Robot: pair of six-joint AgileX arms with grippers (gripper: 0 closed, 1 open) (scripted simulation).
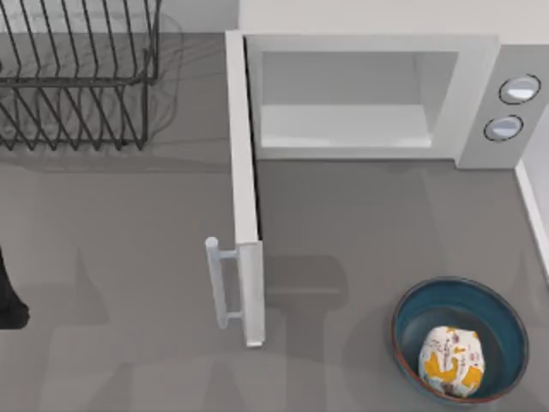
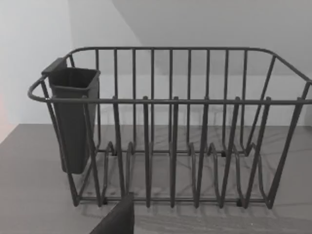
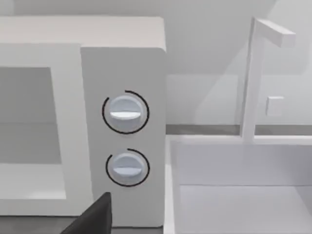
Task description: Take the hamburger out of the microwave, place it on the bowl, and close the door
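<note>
The hamburger (image 1: 450, 362) lies inside the blue bowl (image 1: 485, 311) at the table's front right. The microwave (image 1: 474, 86) stands at the back, its cavity empty. Its door (image 1: 244, 172) is swung wide open, pointing toward the front, with the bar handle (image 1: 220, 283) on its left face. My left arm (image 1: 9, 296) is a dark shape at the far left edge. A dark part of my left gripper (image 2: 117, 219) faces the dish rack. A dark part of my right gripper (image 3: 92, 217) faces the microwave's knob panel (image 3: 124, 141).
A black wire dish rack (image 1: 77, 77) with a dark cup (image 2: 73, 117) stands at the back left. A white sink (image 3: 239, 185) with a tap (image 3: 253, 73) lies right of the microwave. Open grey tabletop spreads between door and bowl.
</note>
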